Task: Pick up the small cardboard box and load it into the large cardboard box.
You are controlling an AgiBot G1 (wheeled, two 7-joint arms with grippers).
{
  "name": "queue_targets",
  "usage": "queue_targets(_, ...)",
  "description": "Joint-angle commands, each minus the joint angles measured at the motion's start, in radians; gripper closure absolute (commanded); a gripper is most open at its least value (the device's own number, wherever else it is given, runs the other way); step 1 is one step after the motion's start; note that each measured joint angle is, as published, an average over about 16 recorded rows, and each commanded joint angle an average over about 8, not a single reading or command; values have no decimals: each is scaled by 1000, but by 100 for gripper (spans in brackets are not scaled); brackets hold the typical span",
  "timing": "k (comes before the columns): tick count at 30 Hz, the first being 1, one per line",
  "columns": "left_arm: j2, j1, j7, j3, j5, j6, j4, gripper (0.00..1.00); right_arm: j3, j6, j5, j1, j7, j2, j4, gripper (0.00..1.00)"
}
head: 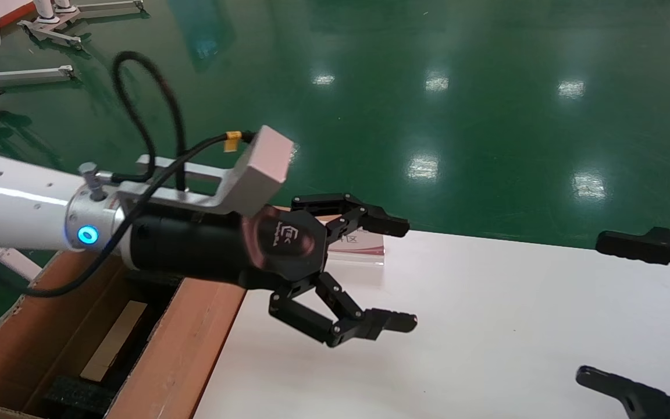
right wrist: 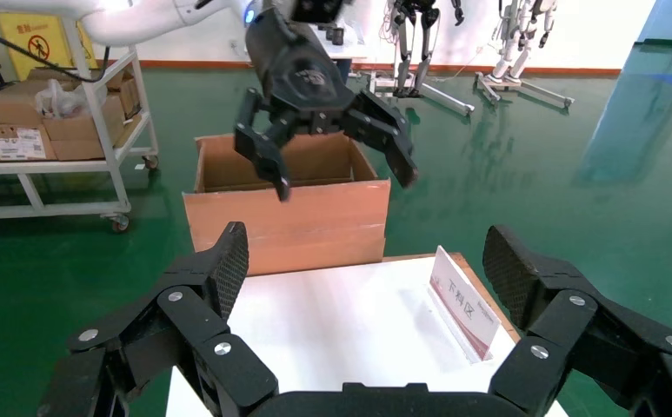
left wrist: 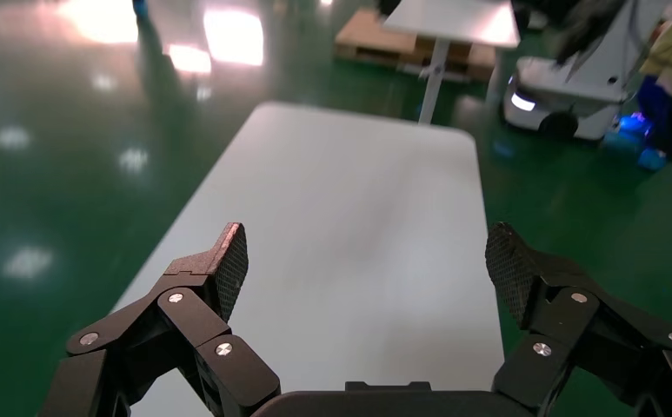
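Note:
The large cardboard box (head: 184,349) stands open at the table's left end, with black foam (head: 76,394) inside; it also shows in the right wrist view (right wrist: 289,226). A tan cardboard surface (head: 113,342) lies low inside it; I cannot tell if this is the small cardboard box. No small box shows on the white table (head: 486,326). My left gripper (head: 403,273) is open and empty, above the table just right of the large box; it shows in its own view (left wrist: 367,248) and in the right wrist view (right wrist: 341,165). My right gripper (head: 594,308) is open and empty at the right edge (right wrist: 365,252).
A small white and red sign stand (head: 358,244) sits at the table's far edge near the box (right wrist: 462,300). The green floor surrounds the table. A cart with cartons (right wrist: 45,113) stands beyond the box. Another table (left wrist: 454,22) and a mobile robot (left wrist: 567,87) stand past the table's end.

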Motion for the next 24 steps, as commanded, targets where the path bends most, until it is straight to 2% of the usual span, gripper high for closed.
queue_targets(1,6,51,25,-67,-10,17,-6,0,0,0,0,0,0,0,0,0)
queue_targets(7,24,200,99,-265,-41,66,-25,0,0,0,0,0,0,0,0,0)
queue_targets(13,37,311,149,-414,-63,101,-39,0,0,0,0,0,0,0,0,0)
queue_targets(17,40,335,156,-445,-68,109,-42,0,-1,0,1,0,0,0,0,0)
queue_targets(24,38,313,148,-415,-66,103,-39,0,-1,1,1,0,0,0,0,0)
